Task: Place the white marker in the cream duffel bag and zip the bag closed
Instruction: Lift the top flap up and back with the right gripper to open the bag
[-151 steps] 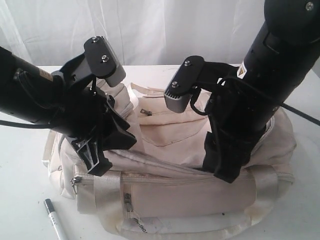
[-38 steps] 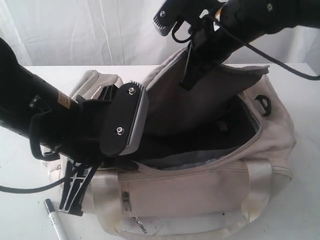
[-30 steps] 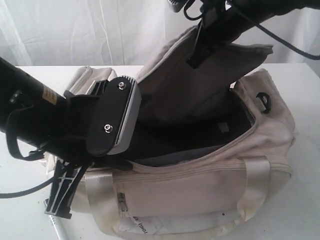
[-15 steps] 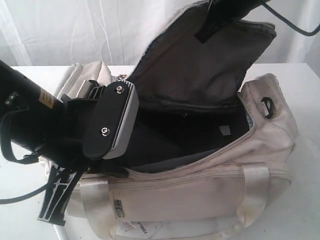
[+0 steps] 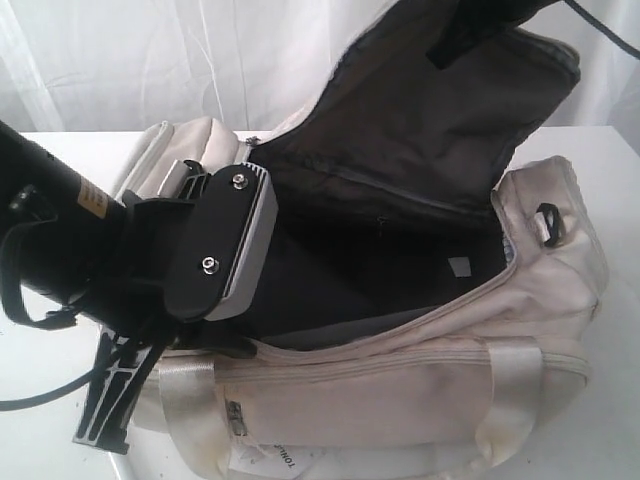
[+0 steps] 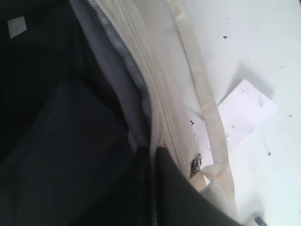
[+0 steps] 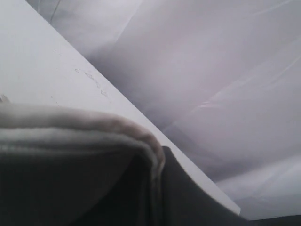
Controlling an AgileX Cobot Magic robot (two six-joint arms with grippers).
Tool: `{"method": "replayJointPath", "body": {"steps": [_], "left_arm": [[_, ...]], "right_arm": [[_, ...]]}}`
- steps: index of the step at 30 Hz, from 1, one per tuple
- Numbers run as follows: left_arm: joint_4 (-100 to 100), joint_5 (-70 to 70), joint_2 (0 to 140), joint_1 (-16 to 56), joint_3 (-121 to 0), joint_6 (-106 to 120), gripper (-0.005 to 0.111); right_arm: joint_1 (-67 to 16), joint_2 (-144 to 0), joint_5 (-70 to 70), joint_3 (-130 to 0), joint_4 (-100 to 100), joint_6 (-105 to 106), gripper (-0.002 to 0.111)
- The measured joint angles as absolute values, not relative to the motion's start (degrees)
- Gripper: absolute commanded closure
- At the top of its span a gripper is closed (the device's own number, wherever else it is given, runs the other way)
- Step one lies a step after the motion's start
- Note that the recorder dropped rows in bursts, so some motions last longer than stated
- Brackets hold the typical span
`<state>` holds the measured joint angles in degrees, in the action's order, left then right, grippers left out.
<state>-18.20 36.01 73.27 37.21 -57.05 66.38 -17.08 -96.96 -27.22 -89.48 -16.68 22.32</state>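
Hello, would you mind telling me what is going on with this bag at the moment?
The two arms are holding the cream duffel bag open. The right gripper is shut on the top flap and holds it raised, showing the dark inside. The left gripper is shut on the bag's front rim beside the zipper. The white marker shows only in part, and the bag is not yet zipped.

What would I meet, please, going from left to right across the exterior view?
Black left robot arm, grey-edged black wrist camera block, small white tag inside the cream fabric duffel bag, black plastic loop.
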Motion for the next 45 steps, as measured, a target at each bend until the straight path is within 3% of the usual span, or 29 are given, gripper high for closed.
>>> {"method": "replayJointPath", "body": {"steps": [12, 23, 28, 32, 45], "left_arm": [[-18.2, 36.13, 73.27, 37.21, -57.05, 66.38, 0.107], [-18.2, 36.23, 73.27, 37.21, -56.96, 65.52, 0.107], [-18.2, 36.23, 73.27, 37.21, -56.96, 65.02, 0.107], [-18.2, 36.47, 73.27, 37.21, -56.96, 63.67, 0.107], [-18.2, 37.03, 72.85, 37.21, -56.96, 61.71, 0.107]], "right_arm": [[-15.45, -96.96, -26.45, -89.48, -16.15, 22.32, 0.107], [-15.57, -99.14, -27.06, -89.7, -0.36, 34.78, 0.107], [-16.59, -99.5, -29.89, -89.7, 5.19, 40.19, 0.094], [-16.83, -99.62, -31.91, -89.7, 6.72, 41.34, 0.065], [-13.66, -91.24, -50.4, -89.7, 2.67, 31.5, 0.063]]}}
